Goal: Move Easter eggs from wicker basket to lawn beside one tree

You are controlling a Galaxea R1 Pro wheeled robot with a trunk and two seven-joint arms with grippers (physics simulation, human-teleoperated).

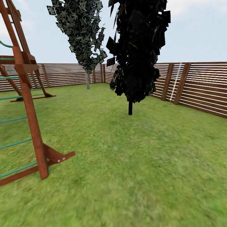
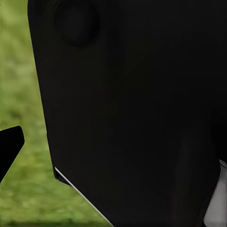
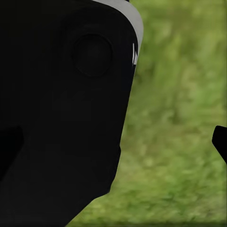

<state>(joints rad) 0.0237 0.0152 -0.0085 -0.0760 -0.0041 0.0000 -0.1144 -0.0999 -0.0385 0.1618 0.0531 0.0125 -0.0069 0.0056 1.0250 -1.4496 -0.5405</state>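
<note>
Head view: lawn (image 1: 132, 164), fence (image 1: 201, 91), two dark trees (image 1: 138, 47).

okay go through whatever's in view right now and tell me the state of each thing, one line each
lawn: flat, bare grass ahead.
near dark tree: upright, standing on the lawn.
far leafy tree: upright, near the fence corner.
fence: standing, slats intact.
wooden climbing frame: upright, feet on the grass.
left gripper: a dark fingertip shows; open or shut unclear.
right gripper: a dark fingertip shows; open or shut unclear.
</note>
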